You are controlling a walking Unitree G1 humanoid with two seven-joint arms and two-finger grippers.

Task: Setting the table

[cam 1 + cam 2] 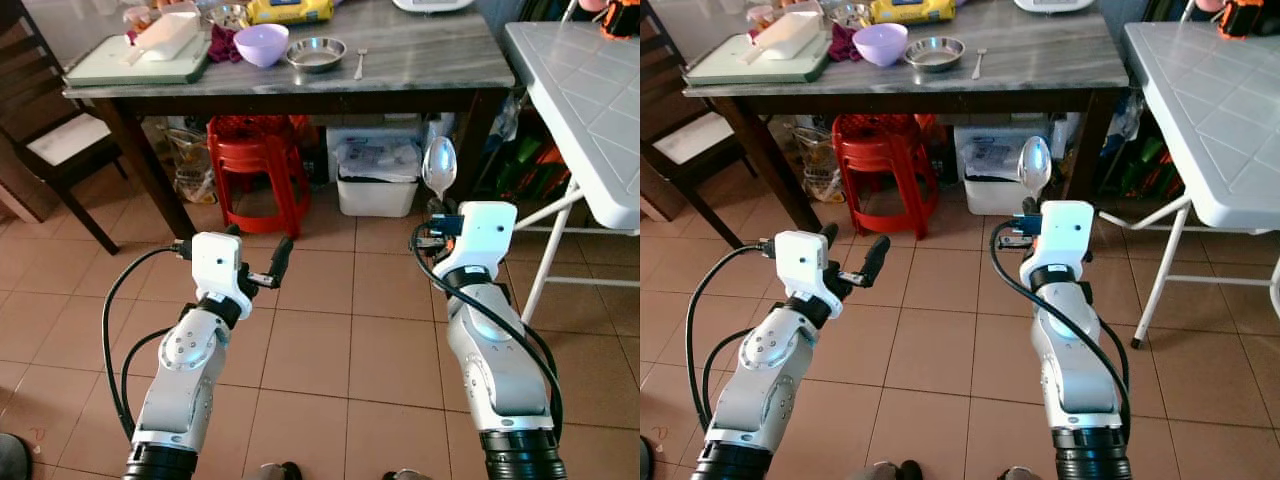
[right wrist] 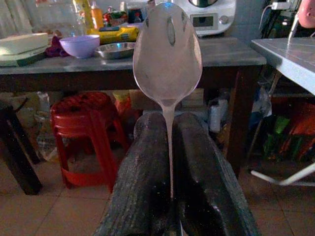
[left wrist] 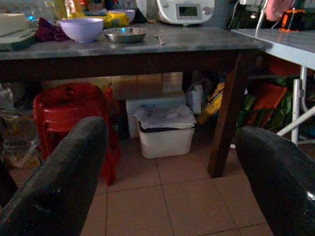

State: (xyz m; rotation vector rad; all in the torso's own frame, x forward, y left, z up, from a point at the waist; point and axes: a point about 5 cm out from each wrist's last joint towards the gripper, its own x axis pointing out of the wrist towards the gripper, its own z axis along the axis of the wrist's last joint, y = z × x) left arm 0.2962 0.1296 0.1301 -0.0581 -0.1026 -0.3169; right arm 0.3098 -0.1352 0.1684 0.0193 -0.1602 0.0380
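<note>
My right gripper [image 1: 437, 210] is shut on a silver spoon [image 1: 439, 167], whose bowl stands upright above the fingers [image 2: 147, 162]; the spoon [image 2: 167, 59] looms large in the right wrist view. My left gripper [image 1: 262, 262] is open and holds nothing, its fingers [image 3: 64, 172] spread wide. Both arms are raised over the tiled floor, short of the grey marble-topped table [image 1: 430, 55]. On that table stand a purple bowl [image 1: 261, 44], a steel dish [image 1: 315, 52] and a fork [image 1: 360, 63].
A white folding table [image 1: 585, 110] stands on the right. Under the marble table are red stools [image 1: 258, 160] and a white bin [image 1: 377, 180]. A dark chair [image 1: 45, 130] is at the left. A green tray [image 1: 135, 65] with a white box sits on the table's left end.
</note>
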